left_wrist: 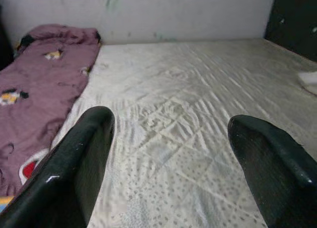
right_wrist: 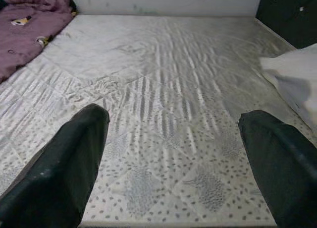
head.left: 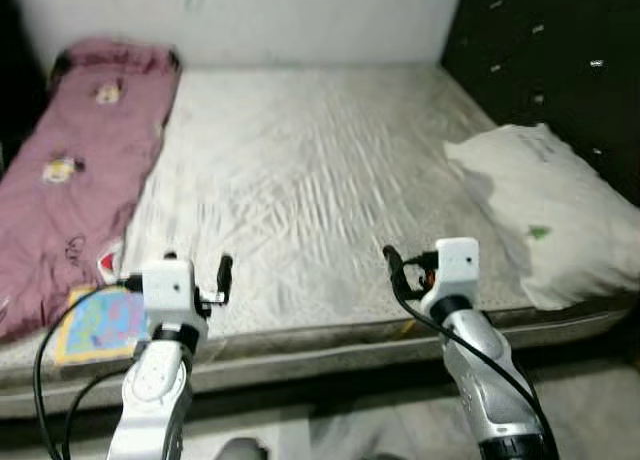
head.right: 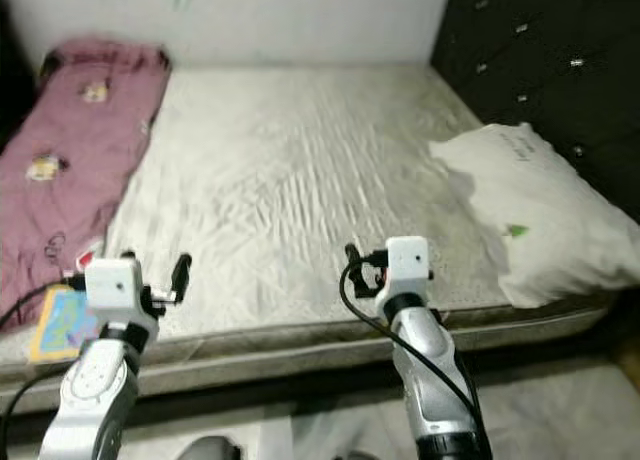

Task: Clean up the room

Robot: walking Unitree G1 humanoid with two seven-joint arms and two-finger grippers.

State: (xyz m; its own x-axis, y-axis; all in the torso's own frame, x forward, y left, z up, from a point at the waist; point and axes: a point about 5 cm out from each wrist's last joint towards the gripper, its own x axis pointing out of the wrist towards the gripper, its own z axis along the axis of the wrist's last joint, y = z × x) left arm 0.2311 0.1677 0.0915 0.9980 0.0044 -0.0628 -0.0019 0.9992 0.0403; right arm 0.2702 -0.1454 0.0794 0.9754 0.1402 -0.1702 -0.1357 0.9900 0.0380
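Both pincers, left pincer (head.left: pixel 197 270) and right pincer (head.left: pixel 410 265), hover spread and empty at the bed (head.left: pixel 300 170) edge, the right one nearer the white pillow (head.left: pixel 550 210) lying lengthwise toward the headboard (head.left: pixel 560 60)

Head stereo pair looks down across the mattress (head.left: pixel 300 180) — both wrist cameras face it too, low at its near edge.
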